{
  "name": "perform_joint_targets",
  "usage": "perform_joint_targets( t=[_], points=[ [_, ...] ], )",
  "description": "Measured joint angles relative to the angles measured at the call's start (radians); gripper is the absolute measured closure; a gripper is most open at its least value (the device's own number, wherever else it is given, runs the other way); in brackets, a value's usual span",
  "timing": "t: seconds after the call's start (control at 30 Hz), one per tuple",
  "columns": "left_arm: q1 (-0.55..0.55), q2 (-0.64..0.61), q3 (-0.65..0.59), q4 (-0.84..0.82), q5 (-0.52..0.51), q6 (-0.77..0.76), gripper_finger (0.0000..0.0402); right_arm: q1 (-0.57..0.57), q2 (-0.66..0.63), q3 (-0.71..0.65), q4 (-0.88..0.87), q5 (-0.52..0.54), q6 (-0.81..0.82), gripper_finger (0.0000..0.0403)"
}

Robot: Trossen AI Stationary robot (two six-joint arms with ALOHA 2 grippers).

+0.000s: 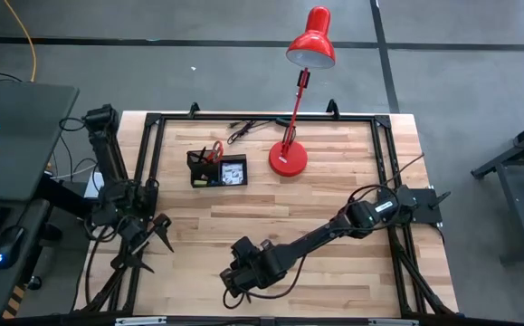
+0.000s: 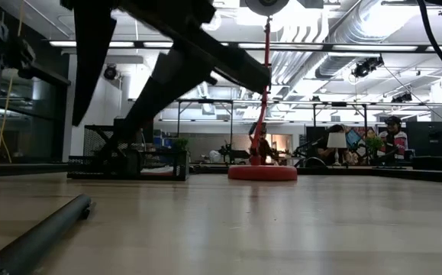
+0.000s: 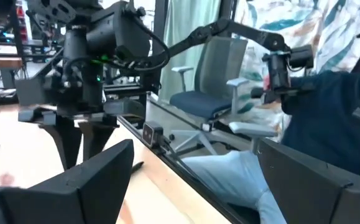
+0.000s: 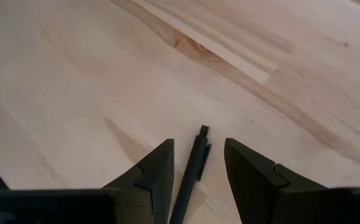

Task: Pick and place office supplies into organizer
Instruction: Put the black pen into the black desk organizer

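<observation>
A thin black pen [image 4: 191, 168] lies flat on the wooden table near its near edge; it also shows in the low view [image 2: 45, 233]. My right gripper [image 4: 198, 144] is open above it, pointing down, with one finger on each side of the pen and a gap to both. From above, the right gripper [image 1: 239, 272] is reached out toward the near-left. The black organizer [image 1: 216, 169] stands at the far middle, with red-handled scissors [image 1: 214, 151] upright in its cup and a white-grey patterned packet [image 1: 234, 172] in its tray. My left gripper [image 1: 156, 237] waits open at the left edge.
A red desk lamp stands on its round base [image 1: 288, 160] just right of the organizer, and a black cable [image 1: 243, 131] lies behind it. A black frame [image 1: 153, 163] borders the table. A seated person [image 3: 329, 112] is close beyond the table's edge.
</observation>
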Motion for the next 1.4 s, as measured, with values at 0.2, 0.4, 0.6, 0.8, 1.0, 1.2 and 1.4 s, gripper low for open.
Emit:
perform_joint_targets(
  t=[0.2, 0.4, 0.6, 0.8, 1.0, 1.2, 1.4],
  points=[
    [0.000, -0.102, 0.001, -0.098, 0.031, 0.015, 0.0076, 0.004, 0.012, 0.000, 0.012, -0.032, 0.037, 0.0270],
    [0.000, -0.156, 0.002, -0.149, 0.068, 0.039, 0.0076, -0.003, 0.061, -0.001, 0.011, -0.091, 0.043, 0.0270],
    [0.000, -0.162, 0.002, -0.163, 0.063, 0.038, 0.0076, -0.003, 0.059, -0.001, 0.015, -0.045, 0.048, 0.0270],
    [0.000, -0.161, 0.002, -0.186, 0.062, 0.031, 0.0076, -0.003, 0.072, -0.001, 0.060, -0.051, 0.040, 0.0270],
    [0.000, -0.161, 0.002, -0.186, 0.061, 0.030, 0.0076, -0.003, 0.090, 0.000, 0.083, -0.060, 0.037, 0.0270],
    [0.000, -0.161, 0.002, -0.186, 0.061, 0.029, 0.0076, -0.003, 0.111, 0.005, 0.084, -0.061, 0.030, 0.0270],
    [0.000, -0.161, 0.002, -0.186, 0.061, 0.027, 0.0076, -0.002, 0.118, 0.005, 0.067, -0.057, 0.001, 0.0298]
  ],
)
